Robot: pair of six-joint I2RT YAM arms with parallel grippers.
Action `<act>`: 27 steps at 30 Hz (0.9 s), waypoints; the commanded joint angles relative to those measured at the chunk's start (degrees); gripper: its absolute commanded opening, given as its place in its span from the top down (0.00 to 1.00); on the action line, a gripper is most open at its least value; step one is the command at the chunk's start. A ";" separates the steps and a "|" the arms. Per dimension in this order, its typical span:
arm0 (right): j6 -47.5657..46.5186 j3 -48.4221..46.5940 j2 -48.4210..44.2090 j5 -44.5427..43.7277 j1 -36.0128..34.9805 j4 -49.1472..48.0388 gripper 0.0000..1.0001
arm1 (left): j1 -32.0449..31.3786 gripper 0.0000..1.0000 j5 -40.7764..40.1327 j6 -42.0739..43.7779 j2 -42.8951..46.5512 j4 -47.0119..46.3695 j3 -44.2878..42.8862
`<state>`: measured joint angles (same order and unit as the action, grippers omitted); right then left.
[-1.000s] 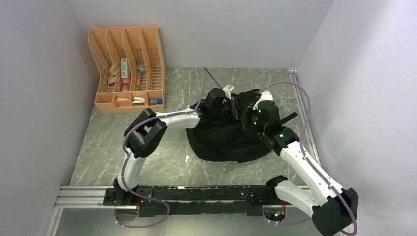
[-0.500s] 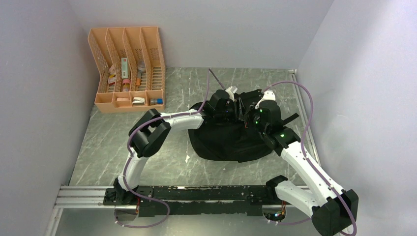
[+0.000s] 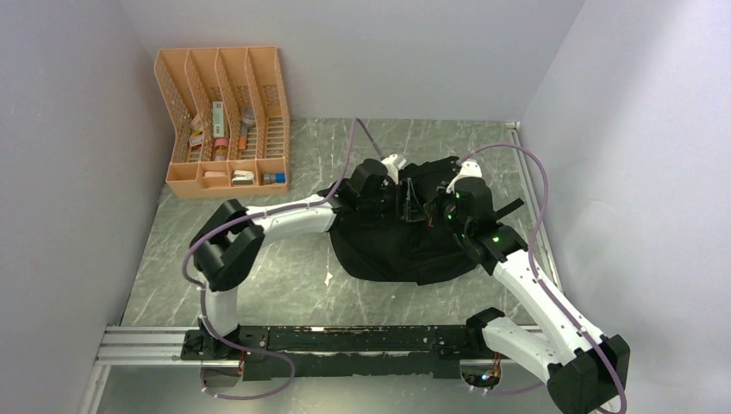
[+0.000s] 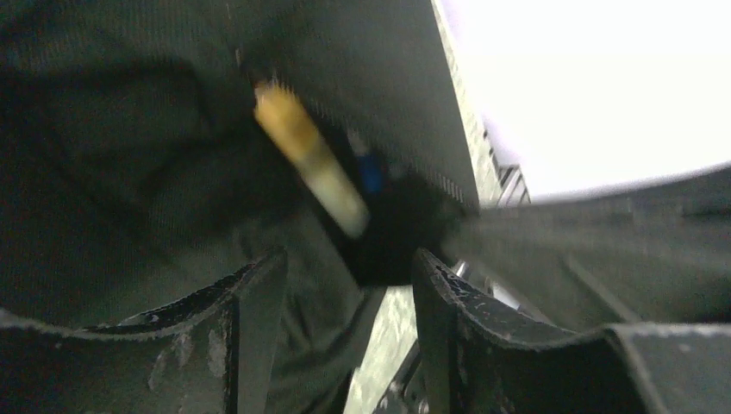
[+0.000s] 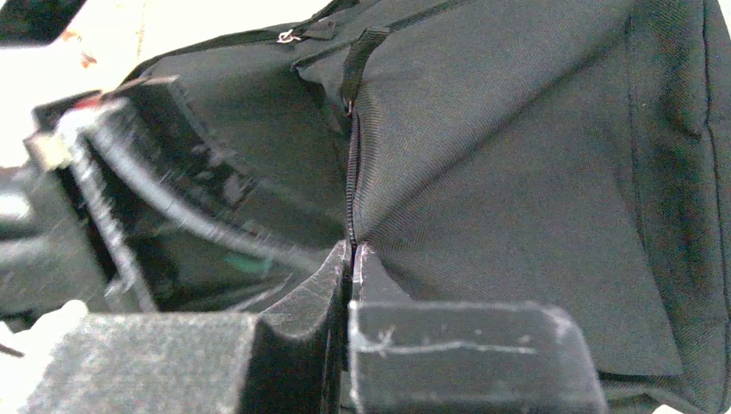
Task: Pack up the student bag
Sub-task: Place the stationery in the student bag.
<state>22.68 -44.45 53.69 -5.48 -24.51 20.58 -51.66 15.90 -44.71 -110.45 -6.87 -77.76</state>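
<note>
The student bag (image 3: 405,250), a black soft backpack, lies mid-table with its mouth facing the back. My left gripper (image 3: 403,200) sits at that mouth, open with nothing between its fingers (image 4: 349,263). Just beyond it, a blurred yellow-orange stick with a pale end (image 4: 310,159) rests against the dark bag fabric (image 4: 103,129). A small blue spot shows beside the stick. From the right side, my right gripper (image 3: 434,205) is shut on the bag's zipper edge (image 5: 352,190) and keeps the fabric (image 5: 517,172) pulled taut (image 5: 352,252).
An orange mesh desk organiser (image 3: 222,116) stands at the back left with several small items in its slots. Grey walls close in on the left, back and right. Purple cables loop above both arms. The left arm's wrist (image 5: 129,198) shows blurred in the right wrist view.
My left gripper has opened at the bag's mouth. Its arm has drawn back toward the left. The right gripper has kept its hold.
</note>
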 commanded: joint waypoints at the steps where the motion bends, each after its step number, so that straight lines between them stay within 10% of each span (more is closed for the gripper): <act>1: -0.28 -0.70 -0.87 0.43 -0.65 -0.83 1.00 | -1.65 0.40 1.11 4.73 8.35 1.45 6.41; 18: 2.23 -0.70 -0.86 -6.78 -0.54 1.86 1.00 | 4.73 0.35 -25.91 10.71 34.73 22.03 21.26; 27: 2.02 -0.15 -1.02 -5.87 -0.54 1.53 1.00 | 9.24 0.31 -28.07 11.32 33.94 26.56 22.02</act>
<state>24.40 -44.34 53.49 -10.07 -24.82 21.69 -43.77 -9.47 -34.70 -75.53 16.71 -55.99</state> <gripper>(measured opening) 0.015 0.682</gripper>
